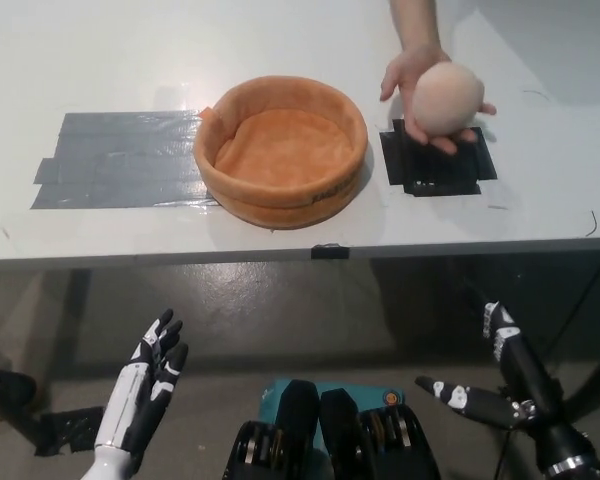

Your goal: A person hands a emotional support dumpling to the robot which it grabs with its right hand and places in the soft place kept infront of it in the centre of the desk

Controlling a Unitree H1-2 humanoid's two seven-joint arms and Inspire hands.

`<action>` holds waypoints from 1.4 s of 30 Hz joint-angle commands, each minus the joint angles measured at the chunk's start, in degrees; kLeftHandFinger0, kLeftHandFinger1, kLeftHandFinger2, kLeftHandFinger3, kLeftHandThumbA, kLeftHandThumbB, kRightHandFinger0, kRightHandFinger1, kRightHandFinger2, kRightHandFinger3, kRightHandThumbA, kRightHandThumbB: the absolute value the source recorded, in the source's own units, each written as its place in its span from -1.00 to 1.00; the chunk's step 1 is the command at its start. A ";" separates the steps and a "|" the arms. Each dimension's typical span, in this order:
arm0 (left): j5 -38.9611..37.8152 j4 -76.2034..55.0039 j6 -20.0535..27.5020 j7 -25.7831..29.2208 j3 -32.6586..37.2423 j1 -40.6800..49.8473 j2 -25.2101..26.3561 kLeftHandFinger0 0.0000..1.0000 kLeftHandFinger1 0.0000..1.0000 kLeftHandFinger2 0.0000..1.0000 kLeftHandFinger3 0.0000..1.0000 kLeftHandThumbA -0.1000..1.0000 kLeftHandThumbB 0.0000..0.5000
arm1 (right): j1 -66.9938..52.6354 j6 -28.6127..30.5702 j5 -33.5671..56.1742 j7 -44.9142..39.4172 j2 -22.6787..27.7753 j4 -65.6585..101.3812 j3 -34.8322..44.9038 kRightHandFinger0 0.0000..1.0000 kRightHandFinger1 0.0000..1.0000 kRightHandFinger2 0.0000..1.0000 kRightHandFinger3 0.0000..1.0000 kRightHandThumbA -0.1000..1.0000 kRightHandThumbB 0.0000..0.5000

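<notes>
A person's hand (412, 78) reaches in from the top and holds a round, pale beige dumpling toy (446, 98) above the right side of the white desk. A round orange soft basket (280, 150) sits in the middle of the desk, with nothing inside. My black right hand (505, 385) hangs open below the desk's front edge at the lower right, far from the dumpling. Open too, my white left hand (145, 385) rests at the lower left below the desk.
The white desk (100, 60) has a grey tape patch (120, 160) left of the basket and a black tape patch (438, 165) under the dumpling. The desk's front edge (330, 250) runs across the middle of the picture.
</notes>
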State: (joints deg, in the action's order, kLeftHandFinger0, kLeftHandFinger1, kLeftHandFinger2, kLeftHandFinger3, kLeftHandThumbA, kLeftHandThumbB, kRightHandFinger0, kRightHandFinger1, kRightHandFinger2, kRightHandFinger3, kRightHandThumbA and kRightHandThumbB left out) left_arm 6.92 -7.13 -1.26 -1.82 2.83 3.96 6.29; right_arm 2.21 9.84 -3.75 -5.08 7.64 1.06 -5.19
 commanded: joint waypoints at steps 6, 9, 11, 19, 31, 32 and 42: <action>-2.27 0.31 3.31 -1.29 0.72 2.40 -0.65 1.00 1.00 1.00 1.00 0.71 -1.00 | 7.50 -8.83 -9.08 2.86 1.36 12.74 3.83 1.00 1.00 1.00 1.00 0.80 0.04; -1.91 0.43 3.73 -0.88 0.63 2.88 -0.70 1.00 1.00 1.00 1.00 0.74 -1.00 | 14.69 -13.32 -10.74 2.80 2.05 11.42 4.75 1.00 1.00 1.00 1.00 0.72 0.15; -1.91 0.01 3.46 -0.86 0.45 3.14 -0.62 1.00 1.00 1.00 1.00 0.73 -1.00 | 18.85 -14.71 -10.22 2.42 2.39 9.24 5.15 1.00 1.00 1.00 1.00 0.65 -0.04; -1.90 -0.69 3.48 -1.08 0.60 3.45 -0.63 1.00 1.00 1.00 1.00 0.72 -1.00 | 34.19 -21.98 -17.57 1.79 6.20 -0.54 2.92 1.00 1.00 1.00 1.00 0.88 0.19; -1.48 -2.19 2.45 -1.30 0.85 3.06 -0.40 1.00 1.00 1.00 1.00 0.73 -1.00 | 56.49 -26.40 -22.04 -1.05 9.58 -30.65 -6.61 1.00 1.00 1.00 1.00 0.79 0.58; -1.53 -2.35 2.28 -1.39 0.84 3.04 -0.31 1.00 1.00 1.00 1.00 0.73 -1.00 | 56.93 -26.33 -21.98 -0.84 9.56 -31.57 -6.82 1.00 1.00 1.00 1.00 0.80 0.59; 0.31 -2.46 1.60 -1.01 1.08 1.92 0.09 1.00 1.00 1.00 1.00 0.72 -0.98 | 62.66 -26.61 -20.91 -3.00 8.80 -43.73 -10.03 1.00 1.00 1.00 1.00 0.90 0.69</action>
State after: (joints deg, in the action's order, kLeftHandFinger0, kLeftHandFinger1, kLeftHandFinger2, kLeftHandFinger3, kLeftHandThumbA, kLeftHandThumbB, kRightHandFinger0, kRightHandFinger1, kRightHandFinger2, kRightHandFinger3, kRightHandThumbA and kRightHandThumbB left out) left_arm 5.89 -7.94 -0.26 -2.59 3.41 6.52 5.92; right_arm 60.31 -15.89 -23.88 -6.38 16.06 -40.72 -14.35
